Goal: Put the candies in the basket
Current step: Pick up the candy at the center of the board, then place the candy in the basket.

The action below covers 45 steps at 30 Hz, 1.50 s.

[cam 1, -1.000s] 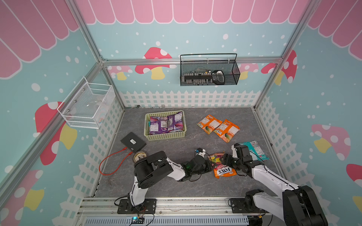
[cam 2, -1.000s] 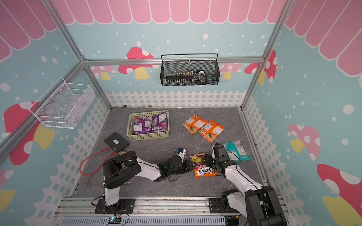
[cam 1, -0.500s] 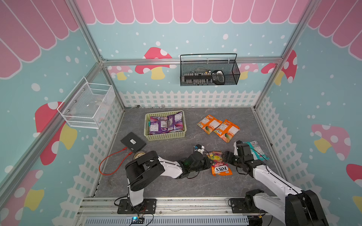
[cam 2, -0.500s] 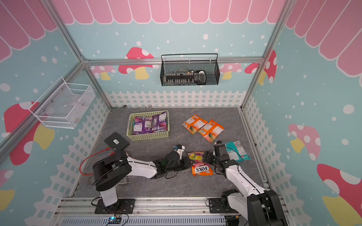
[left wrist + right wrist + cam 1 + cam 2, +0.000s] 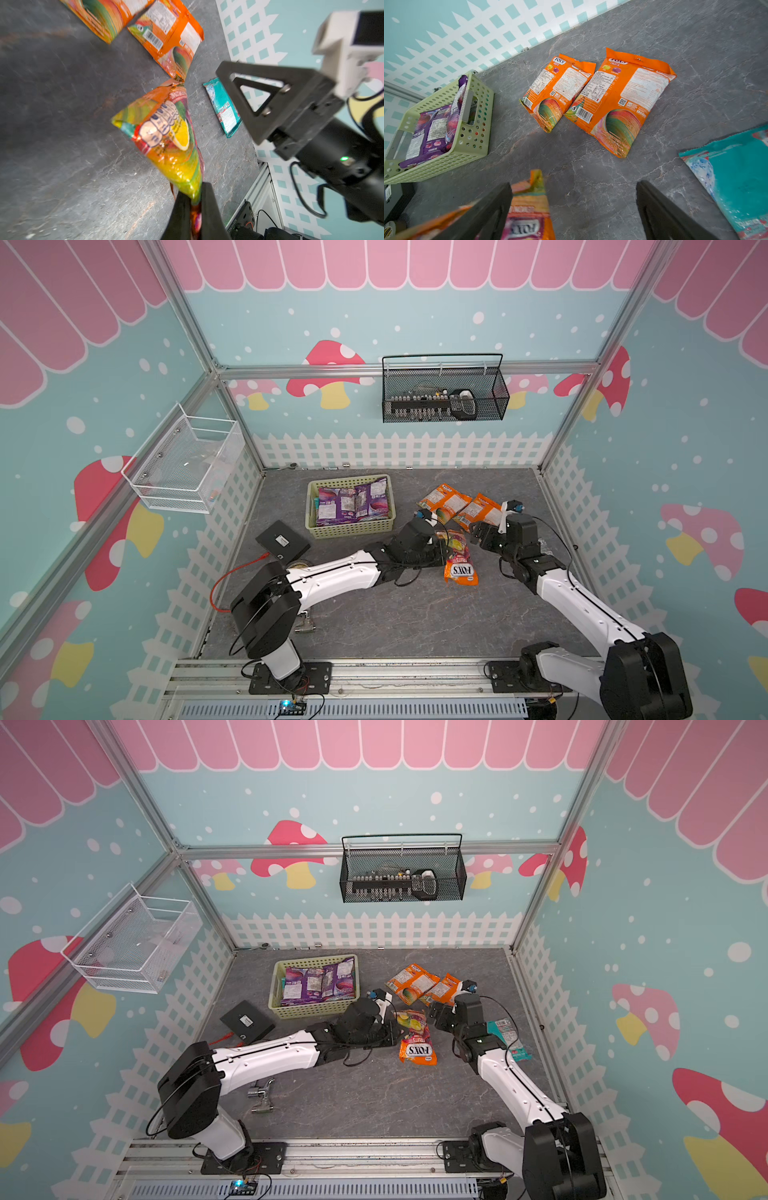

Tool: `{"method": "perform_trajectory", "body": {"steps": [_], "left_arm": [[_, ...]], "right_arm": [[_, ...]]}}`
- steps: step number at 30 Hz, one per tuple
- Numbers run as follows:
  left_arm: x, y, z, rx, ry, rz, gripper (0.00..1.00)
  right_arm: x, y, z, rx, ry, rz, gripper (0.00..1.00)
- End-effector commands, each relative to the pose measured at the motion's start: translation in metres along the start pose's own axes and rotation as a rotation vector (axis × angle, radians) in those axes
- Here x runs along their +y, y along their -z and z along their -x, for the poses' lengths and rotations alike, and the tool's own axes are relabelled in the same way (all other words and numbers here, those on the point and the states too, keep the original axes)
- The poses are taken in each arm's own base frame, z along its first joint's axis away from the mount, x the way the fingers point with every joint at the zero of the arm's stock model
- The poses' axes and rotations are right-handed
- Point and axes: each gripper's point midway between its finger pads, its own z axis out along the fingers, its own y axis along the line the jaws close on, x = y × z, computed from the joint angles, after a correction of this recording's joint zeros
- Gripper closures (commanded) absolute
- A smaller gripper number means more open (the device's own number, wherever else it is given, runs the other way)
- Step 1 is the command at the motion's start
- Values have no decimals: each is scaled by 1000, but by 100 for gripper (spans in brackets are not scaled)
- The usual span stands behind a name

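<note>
My left gripper (image 5: 194, 199) is shut on one edge of the orange-red FOX'S Fruits bag (image 5: 166, 133), which hangs slack near mid-floor (image 5: 459, 560) (image 5: 417, 1044). My right gripper (image 5: 574, 187) stands wide open just right of that bag (image 5: 529, 207), apart from it, and shows in both top views (image 5: 478, 533) (image 5: 436, 1015). Two orange bags (image 5: 444, 502) (image 5: 478, 510) lie flat behind the grippers. A teal bag (image 5: 505, 1029) lies beside my right arm. The pale green basket (image 5: 351, 526) holds purple bags (image 5: 353, 504).
A black box (image 5: 282, 540) with a red cable (image 5: 232, 576) sits left of the basket. A metal fitting (image 5: 262, 1094) lies under my left arm. A black wire basket (image 5: 444, 398) and a white wire basket (image 5: 183, 464) hang on the walls.
My right gripper opened, let go of the FOX'S Fruits bag and drew back. My left gripper closed on the bag and carried it a little left and toward the back.
</note>
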Motion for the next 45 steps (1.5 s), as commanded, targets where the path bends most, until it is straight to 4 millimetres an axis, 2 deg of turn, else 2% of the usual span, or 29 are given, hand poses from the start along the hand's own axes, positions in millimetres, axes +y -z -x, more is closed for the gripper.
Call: {"method": "perform_trajectory", "body": {"steps": [1, 3, 7, 11, 14, 19, 23, 27, 31, 39, 45], "left_arm": [[8, 28, 37, -38, -69, 64, 100], [17, 38, 57, -56, -76, 85, 100], [47, 57, 97, -104, -91, 150, 100], [82, 68, 129, -140, -93, 192, 100], [101, 73, 153, -162, -138, 210, 100], [141, 88, 198, -227, -104, 251, 100], [170, 90, 217, -234, -85, 264, 100], [220, 90, 224, -218, -49, 324, 100], [269, 82, 216, -147, 17, 336, 100], [307, 56, 191, -10, 1, 341, 100], [325, 46, 191, 21, -73, 382, 100]], "right_arm": [[16, -7, -8, -15, 30, 89, 1], [17, -11, -21, 8, 66, 97, 1], [20, -11, -33, 3, 101, 118, 1], [28, -11, -35, -5, 120, 145, 1], [32, -12, -38, 2, 141, 145, 1], [37, -12, -36, -2, 178, 126, 1], [40, -9, -35, -14, 196, 119, 2], [42, -11, -37, -11, 206, 114, 1], [43, -11, -38, -8, 216, 108, 1], [46, -11, -38, -10, 229, 101, 1], [47, -10, -37, -17, 241, 94, 1]]}}
